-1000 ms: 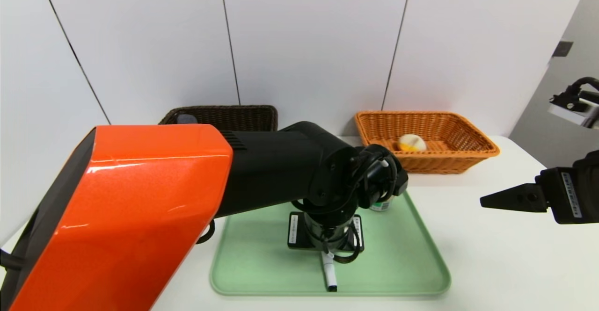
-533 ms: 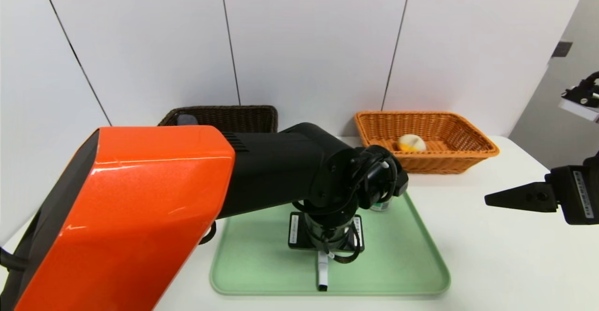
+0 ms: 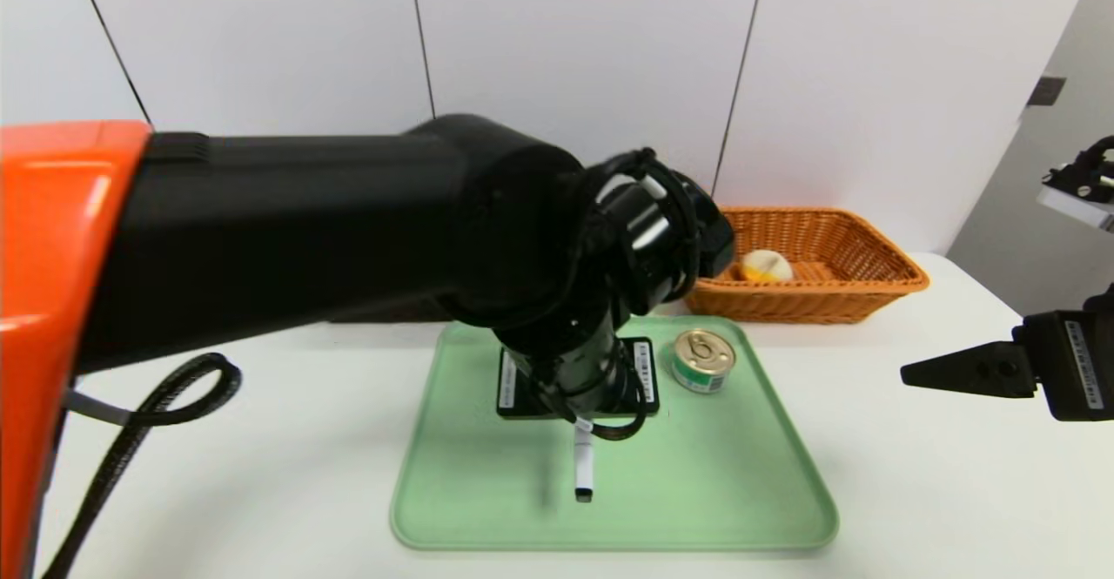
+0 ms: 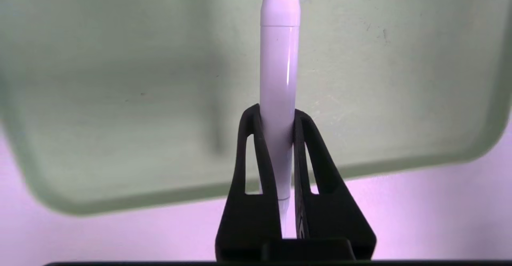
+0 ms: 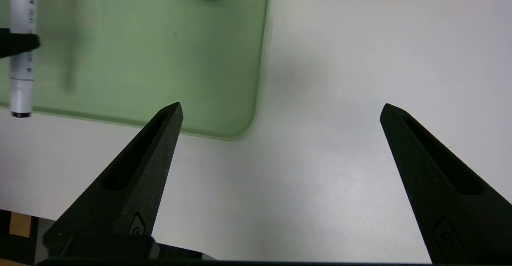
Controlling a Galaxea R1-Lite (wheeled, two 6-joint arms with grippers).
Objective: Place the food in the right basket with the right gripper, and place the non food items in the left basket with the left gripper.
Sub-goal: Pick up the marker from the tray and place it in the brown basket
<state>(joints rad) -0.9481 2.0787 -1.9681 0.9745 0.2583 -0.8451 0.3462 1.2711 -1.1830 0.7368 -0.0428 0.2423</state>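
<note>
Behind the bulky black-and-orange left arm [image 3: 287, 222] we lose the dark basket entirely; beside it, the orange wicker basket's [image 3: 827, 292] near-left corner is covered too. The slim white marker pen [image 4: 279, 78] runs past the left wrist picture's edge, and the pale green plastic tray [image 4: 120, 98] behind it is blurred.

pens: 1 [image 3: 584, 473] | cans: 1 [image 3: 703, 360] | trays: 1 [image 3: 766, 474] | baskets: 1 [image 3: 835, 300]

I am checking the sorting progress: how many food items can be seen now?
2. A tin can stands on the green tray, and a round bun-like item lies in the orange basket. The left arm may hide others.
</note>
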